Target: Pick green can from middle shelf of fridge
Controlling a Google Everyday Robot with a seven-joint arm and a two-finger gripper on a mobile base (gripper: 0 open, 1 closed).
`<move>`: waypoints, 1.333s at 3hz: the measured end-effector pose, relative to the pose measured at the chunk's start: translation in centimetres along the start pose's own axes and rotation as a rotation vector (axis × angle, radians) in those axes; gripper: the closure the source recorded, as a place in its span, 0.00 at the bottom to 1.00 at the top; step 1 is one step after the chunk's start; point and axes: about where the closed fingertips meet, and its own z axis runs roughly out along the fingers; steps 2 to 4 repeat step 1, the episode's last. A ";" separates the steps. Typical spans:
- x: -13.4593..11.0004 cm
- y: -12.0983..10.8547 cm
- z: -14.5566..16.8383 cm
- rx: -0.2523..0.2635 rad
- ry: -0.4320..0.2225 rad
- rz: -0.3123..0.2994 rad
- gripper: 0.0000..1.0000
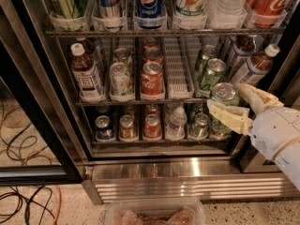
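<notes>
Claw [226, 100] pinches green can [224, 91] beside middle shelf [180, 100]; red cans [151, 78] queue in its centre.

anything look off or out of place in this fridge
One green can is out of its lane, forward of the middle shelf at the right, held in the gripper. Nothing looks spilled or damaged.

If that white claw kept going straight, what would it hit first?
The gripper, at right, grips the green can; going on, probably the next green can on the middle shelf, depth unclear.
</notes>
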 end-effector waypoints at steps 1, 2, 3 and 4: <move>0.0 0.0 0.0 0.000 0.000 0.000 1.00; 0.0 0.0 0.0 0.000 0.000 0.000 1.00; 0.0 0.0 0.0 0.000 0.000 0.000 1.00; 0.0 0.0 0.0 0.000 0.000 0.000 1.00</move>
